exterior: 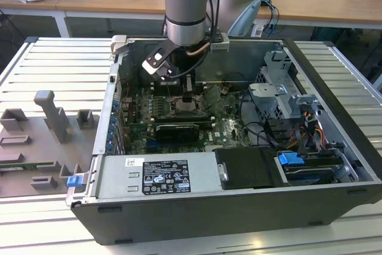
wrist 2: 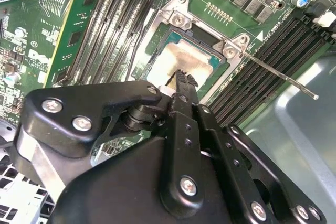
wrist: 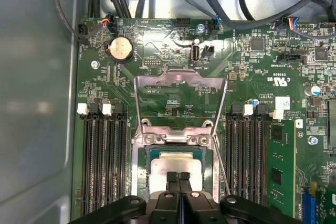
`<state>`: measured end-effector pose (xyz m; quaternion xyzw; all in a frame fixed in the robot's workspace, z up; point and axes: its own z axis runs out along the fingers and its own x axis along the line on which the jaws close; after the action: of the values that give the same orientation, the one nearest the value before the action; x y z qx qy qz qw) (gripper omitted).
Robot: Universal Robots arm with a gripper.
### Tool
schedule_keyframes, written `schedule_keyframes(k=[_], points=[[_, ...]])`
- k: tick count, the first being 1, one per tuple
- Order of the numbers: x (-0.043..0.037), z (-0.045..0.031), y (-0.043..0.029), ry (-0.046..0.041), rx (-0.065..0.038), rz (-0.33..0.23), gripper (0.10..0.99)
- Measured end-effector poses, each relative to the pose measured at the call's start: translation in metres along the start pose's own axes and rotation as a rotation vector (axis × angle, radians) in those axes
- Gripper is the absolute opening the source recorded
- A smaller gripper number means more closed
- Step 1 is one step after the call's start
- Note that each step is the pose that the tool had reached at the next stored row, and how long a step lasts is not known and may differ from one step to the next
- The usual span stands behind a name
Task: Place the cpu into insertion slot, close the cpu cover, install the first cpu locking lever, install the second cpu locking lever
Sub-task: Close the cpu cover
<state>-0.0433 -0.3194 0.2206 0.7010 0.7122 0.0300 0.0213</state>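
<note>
One cpu is lying flat in the one insertion slot, its pale, smeared metal top facing up. Being square, it has no long axis; its edges are running parallel to the slot's silver rim. The single cpu cover is standing swung open, hinged at the slot's edge opposite the gripper, and green board is showing through its window. One thin locking lever is sticking out unlatched from a corner of the slot, its long axis slanting across the memory slots toward the grey case wall. Two banks of these slots are flanking the slot, one on each side.

The gripper is hanging right over the cpu with its two fingertips pressed together, gripping nothing. Whether they are touching the chip is not clear.

In the exterior view the arm is reaching straight down into the open computer case, toward its far side.
</note>
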Motion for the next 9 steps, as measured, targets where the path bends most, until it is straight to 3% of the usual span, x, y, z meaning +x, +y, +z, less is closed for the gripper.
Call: schedule_keyframes(k=[9], points=[[0.0001,-0.0035,0.0003,0.0012,0.001,0.0,0.106]])
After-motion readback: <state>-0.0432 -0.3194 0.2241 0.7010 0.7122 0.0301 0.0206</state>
